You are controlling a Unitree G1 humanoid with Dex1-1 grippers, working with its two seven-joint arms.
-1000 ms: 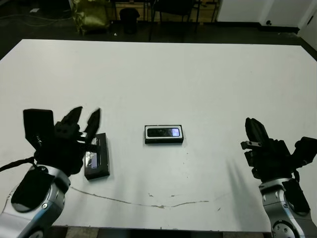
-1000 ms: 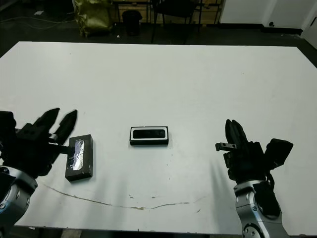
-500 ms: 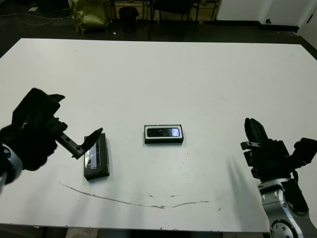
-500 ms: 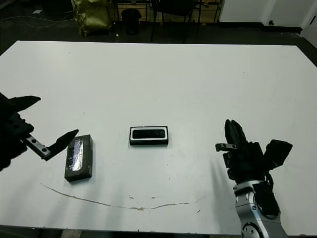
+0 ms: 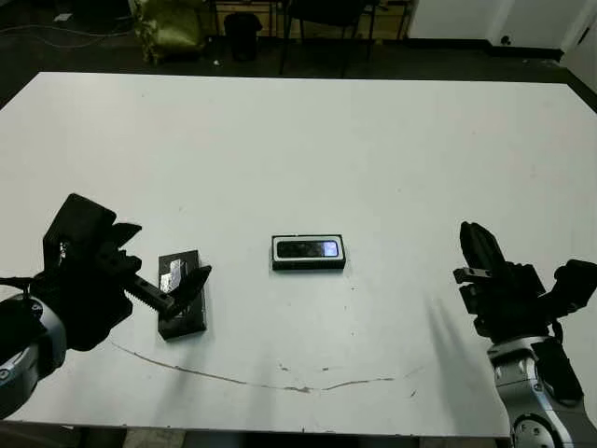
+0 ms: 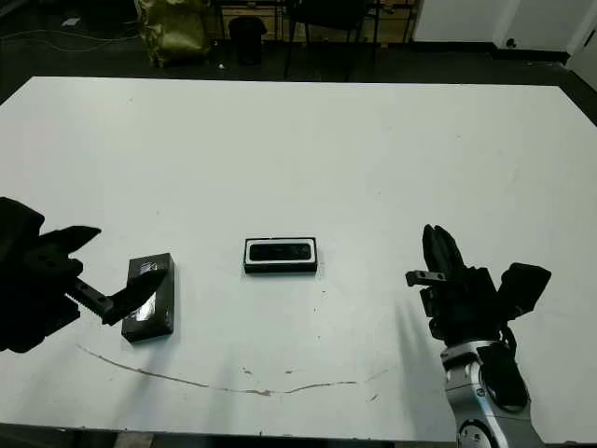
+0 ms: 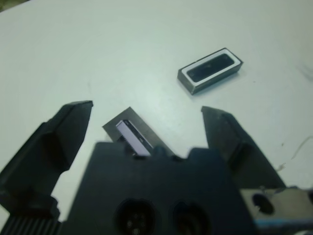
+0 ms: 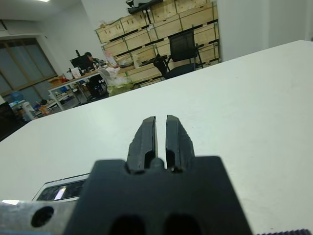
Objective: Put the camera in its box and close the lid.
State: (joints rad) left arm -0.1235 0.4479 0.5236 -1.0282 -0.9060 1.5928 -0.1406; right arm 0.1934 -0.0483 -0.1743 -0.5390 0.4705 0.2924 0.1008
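Observation:
The box (image 5: pixel 277 264), black outside with a white lining, sits mid-table, and the camera (image 5: pixel 312 249) lies inside it, its face showing a bluish patch. The left wrist view shows the same box (image 7: pixel 215 83) with the camera (image 7: pixel 210 68) in it. The lid (image 5: pixel 184 322), a flat black panel with a shiny strip, lies on the table to the left of the box. My left gripper (image 5: pixel 174 249) is open, its fingers spread well above the lid (image 7: pixel 129 134), one finger crossing over it. My right gripper (image 5: pixel 476 235) is shut and empty, resting at the right, well away from the box.
A thin wavy mark (image 5: pixel 280 383) runs along the table's near edge. Beyond the far edge stand chairs and a yellow-green bag (image 5: pixel 168 28). In the right wrist view, shelves of crates and a person at a desk (image 8: pixel 88 58) are far off.
My left gripper opened wide, swung up to the left, then came back down over the lid. The right arm, box and camera stayed put.

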